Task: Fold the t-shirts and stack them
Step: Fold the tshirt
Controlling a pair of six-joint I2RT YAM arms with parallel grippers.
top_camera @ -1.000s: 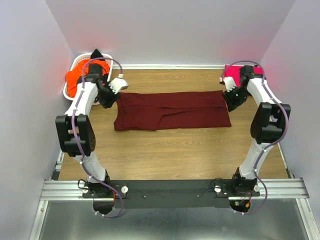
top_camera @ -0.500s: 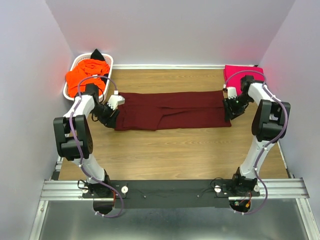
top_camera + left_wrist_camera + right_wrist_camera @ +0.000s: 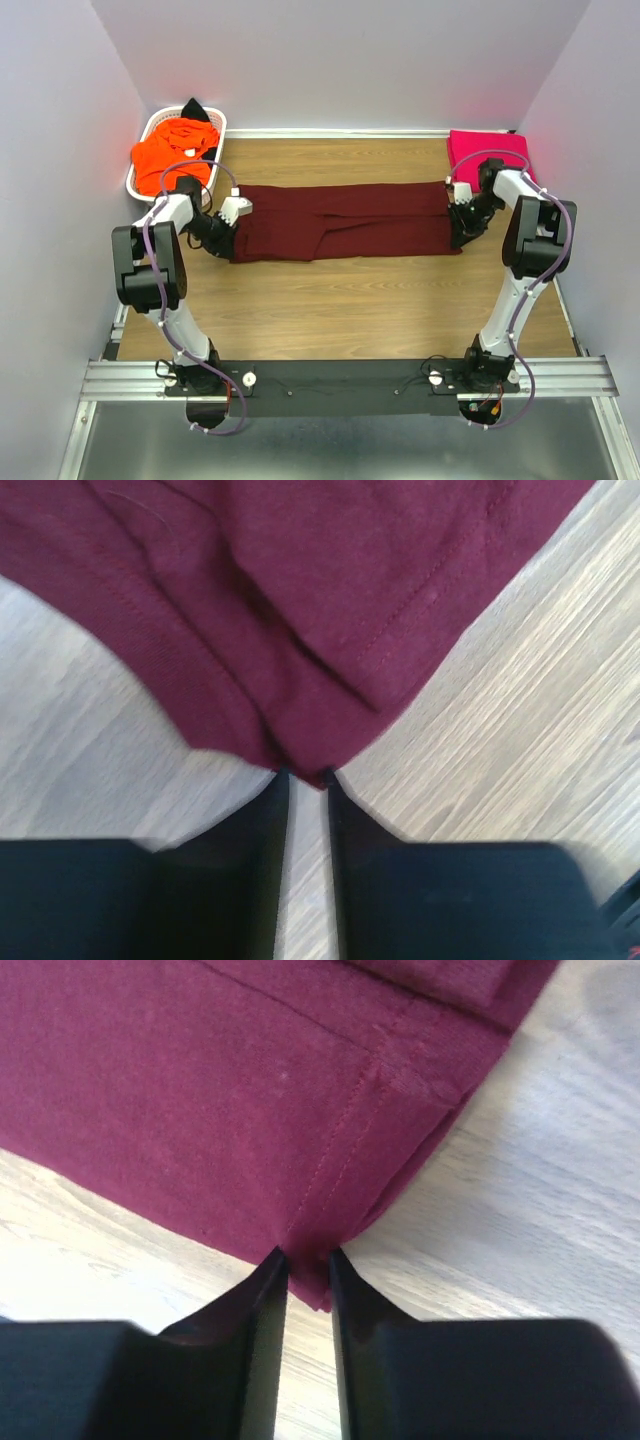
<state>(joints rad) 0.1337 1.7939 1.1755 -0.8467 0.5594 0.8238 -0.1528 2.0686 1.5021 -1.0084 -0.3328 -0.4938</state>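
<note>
Maroon t-shirt (image 3: 345, 220) lies as a long folded strip across the middle of the bench (image 3: 340, 300); left gripper (image 3: 307, 777) and right gripper (image 3: 308, 1256), nearly closed, each pinch an end corner.

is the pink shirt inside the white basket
No, the pink shirt lies on the table at the far right, while the white basket at the far left holds an orange shirt.
</note>
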